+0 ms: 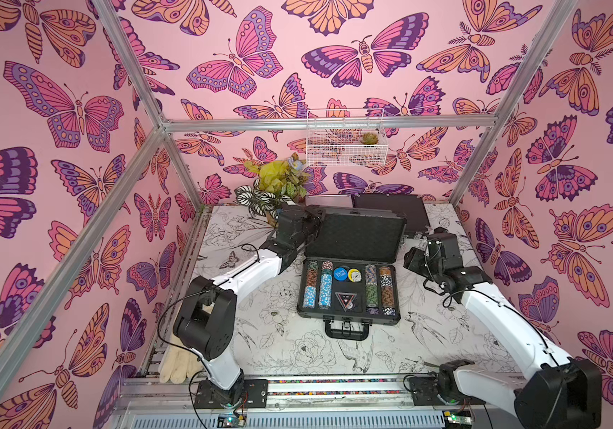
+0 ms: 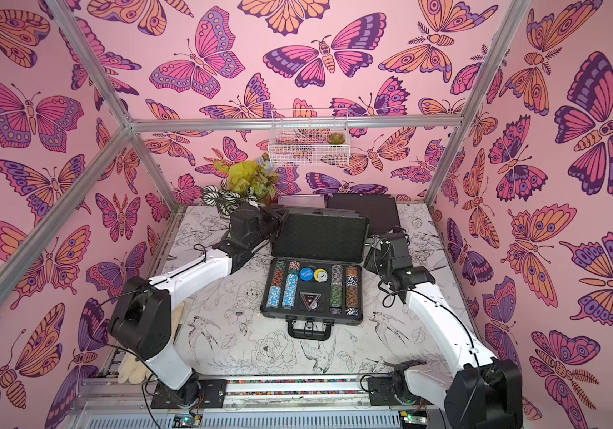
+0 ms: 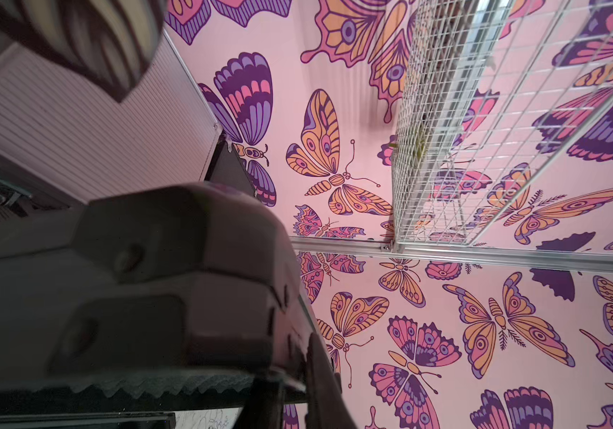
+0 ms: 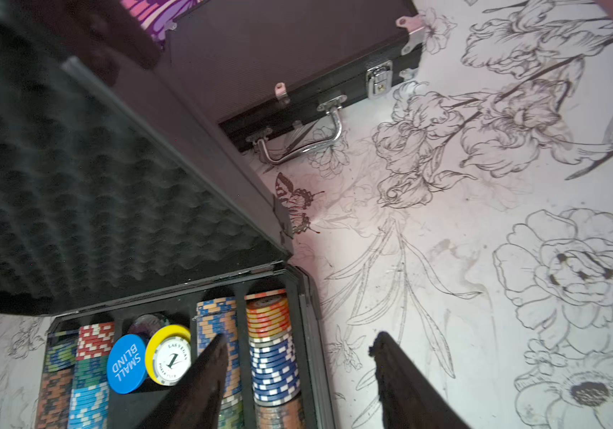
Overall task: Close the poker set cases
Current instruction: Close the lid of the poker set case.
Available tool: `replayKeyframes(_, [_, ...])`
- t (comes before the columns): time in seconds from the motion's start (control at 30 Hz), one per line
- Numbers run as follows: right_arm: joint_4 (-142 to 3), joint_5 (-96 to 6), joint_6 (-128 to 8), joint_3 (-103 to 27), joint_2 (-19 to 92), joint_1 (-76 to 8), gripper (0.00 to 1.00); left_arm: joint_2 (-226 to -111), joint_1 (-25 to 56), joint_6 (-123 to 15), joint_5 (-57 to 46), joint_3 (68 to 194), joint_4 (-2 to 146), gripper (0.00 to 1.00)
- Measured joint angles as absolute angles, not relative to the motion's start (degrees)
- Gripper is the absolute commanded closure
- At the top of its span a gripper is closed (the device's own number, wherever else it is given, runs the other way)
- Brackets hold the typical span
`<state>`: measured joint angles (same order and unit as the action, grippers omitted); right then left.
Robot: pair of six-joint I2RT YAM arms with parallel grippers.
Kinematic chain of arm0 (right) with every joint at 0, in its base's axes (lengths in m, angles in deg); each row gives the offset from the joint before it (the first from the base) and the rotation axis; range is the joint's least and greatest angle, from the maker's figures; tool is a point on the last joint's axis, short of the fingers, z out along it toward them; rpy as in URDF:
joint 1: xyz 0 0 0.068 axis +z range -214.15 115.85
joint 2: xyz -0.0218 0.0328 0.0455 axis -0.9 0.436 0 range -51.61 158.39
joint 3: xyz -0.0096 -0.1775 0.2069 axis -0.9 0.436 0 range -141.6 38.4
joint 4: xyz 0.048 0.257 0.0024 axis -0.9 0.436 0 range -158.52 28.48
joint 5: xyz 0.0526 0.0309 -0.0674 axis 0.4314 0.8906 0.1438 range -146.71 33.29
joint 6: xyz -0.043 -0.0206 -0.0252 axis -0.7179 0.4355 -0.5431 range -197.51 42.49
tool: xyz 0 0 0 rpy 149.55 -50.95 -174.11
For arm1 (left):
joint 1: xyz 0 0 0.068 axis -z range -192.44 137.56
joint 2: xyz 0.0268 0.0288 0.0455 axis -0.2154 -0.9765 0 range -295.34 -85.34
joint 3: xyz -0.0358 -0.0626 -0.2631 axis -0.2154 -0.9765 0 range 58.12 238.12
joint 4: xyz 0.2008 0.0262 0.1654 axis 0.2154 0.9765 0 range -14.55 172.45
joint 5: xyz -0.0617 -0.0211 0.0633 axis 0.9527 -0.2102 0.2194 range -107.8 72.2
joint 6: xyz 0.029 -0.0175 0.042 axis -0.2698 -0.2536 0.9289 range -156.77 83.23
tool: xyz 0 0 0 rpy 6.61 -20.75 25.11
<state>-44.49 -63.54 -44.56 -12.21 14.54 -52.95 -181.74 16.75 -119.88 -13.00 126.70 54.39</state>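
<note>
Premises: a robotics test cell. Evidence follows. An aluminium-profile frame (image 1: 327,124) crosses the upper middle of the frame and carries pink butterfly-printed wall panels (image 1: 56,111) on all sides. A left arm (image 1: 245,271) and a right arm (image 1: 501,323), both white and black, are bolted to a metal rail (image 1: 334,387) along the lower edge of the bench (image 1: 297,356). A bare circuit board (image 1: 229,421) sits at the bottom. A wire basket (image 1: 346,148) hangs from the frame above potted plants (image 1: 275,185).

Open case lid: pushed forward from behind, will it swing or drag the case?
The lid looks a rigid shell, so it should swing as one piece. The base is full of chips, likely heavy enough to stay put. Once past upright it may drop fast.
</note>
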Motion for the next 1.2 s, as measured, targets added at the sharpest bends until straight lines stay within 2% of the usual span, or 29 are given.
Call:
replayKeyframes(0.53, [-43.42,-68.48,-44.56,-12.45,17.45,-55.97,0.35,-168.89,21.36,-121.94,-17.77,111.11,49.08,0.91])
replayKeyframes(0.83, [-43.88,-63.00,-44.54,-14.26,19.00,-56.06,0.36,-163.14,23.31,-122.77,-18.86,103.81,46.68,0.89])
replayKeyframes(1.0, [-43.99,-59.85,-44.49,-14.06,19.19,-56.06,0.37,-160.43,24.16,-121.87,-19.32,101.93,48.49,0.83])
replayKeyframes(1.2, [-44.30,-58.03,-44.25,-11.40,17.58,-56.06,0.37,-156.78,25.14,-119.71,-20.00,100.95,55.12,0.67])
